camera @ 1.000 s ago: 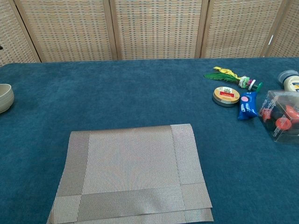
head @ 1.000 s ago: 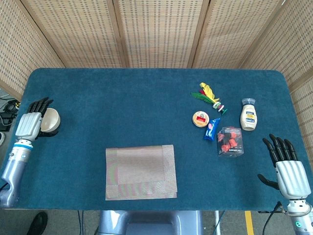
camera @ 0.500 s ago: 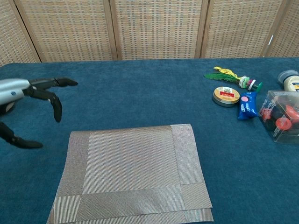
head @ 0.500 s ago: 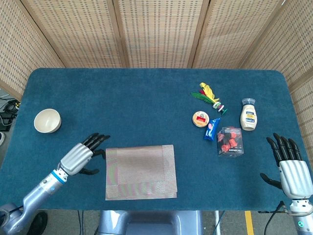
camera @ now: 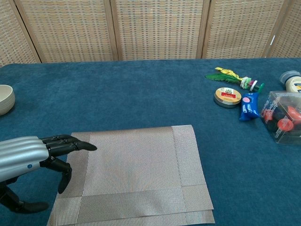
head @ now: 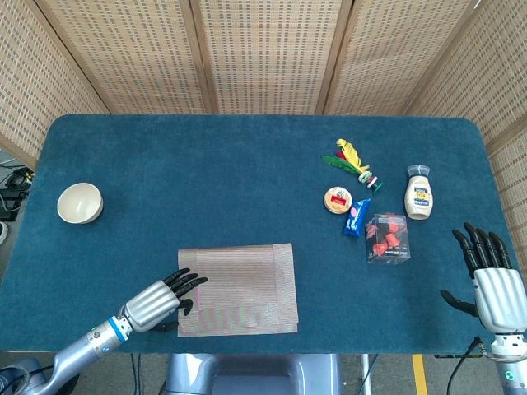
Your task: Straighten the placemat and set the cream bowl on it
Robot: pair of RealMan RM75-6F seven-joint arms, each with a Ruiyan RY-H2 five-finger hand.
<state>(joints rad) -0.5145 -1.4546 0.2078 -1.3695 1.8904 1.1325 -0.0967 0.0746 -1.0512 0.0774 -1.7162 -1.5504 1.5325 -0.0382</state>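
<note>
The placemat (head: 237, 289) is lying near the front edge of the blue table (head: 247, 164), slightly left of centre, long axis running left to right. It is lying folded in half, with the fold at the back, so a second layer is showing along its front edge. The cream bowl (head: 80, 203) is sitting upright, mouth up, well apart from the mat at the far left of the table.

Nothing is standing between bowl and mat. Clustered at the right, well clear of both: a feathered shuttlecock (head: 354, 161), a round tin (head: 337, 200), a blue packet (head: 356, 217), a clear box with red pieces (head: 387, 238) and a white squeeze bottle (head: 418, 193).

The left hand (head: 159, 299) is reaching over the mat's left front corner, fingers apart and holding nothing, its fingertips (camera: 75, 143) lying over the left border; contact cannot be confirmed. The right hand (head: 492, 280) is hovering at the table's right front edge, fingers spread, empty.
</note>
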